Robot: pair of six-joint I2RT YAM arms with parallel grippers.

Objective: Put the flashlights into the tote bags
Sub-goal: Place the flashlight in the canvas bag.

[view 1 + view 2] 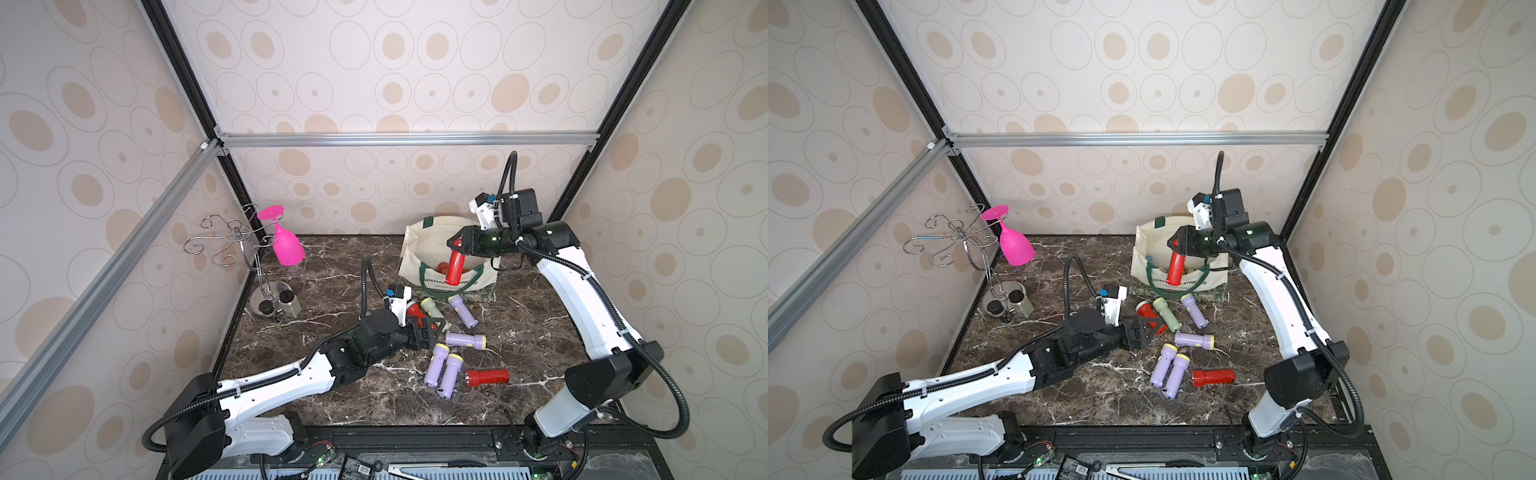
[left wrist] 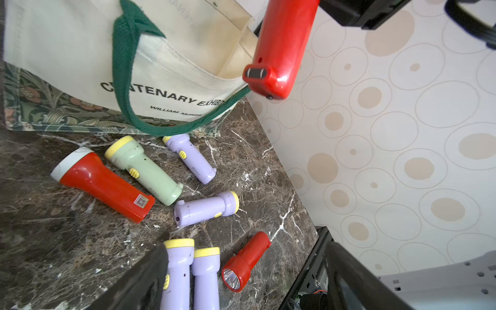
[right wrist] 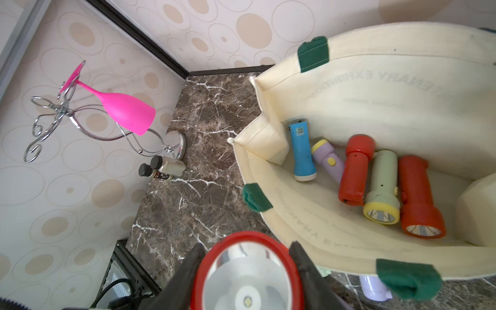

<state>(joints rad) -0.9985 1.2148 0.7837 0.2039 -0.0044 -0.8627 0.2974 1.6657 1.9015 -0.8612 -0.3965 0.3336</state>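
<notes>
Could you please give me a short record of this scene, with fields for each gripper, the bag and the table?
Right gripper: jaws shut on a red flashlight at its head, by the tote bag's open top
Left gripper: jaws open, empty, low over the table
Bagged flashlights: five visible
Loose flashlights: seven on the table, in front of the bag

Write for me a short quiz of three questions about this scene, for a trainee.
1. True or false: the right claw grips a red flashlight.
2. How many flashlights lie inside the tote bag, by the right wrist view?
3. What hangs upside down on the wire rack? A) a pink goblet; B) a blue flashlight; C) a glass bottle.
Key: 1 true; 2 five; 3 A.
</notes>
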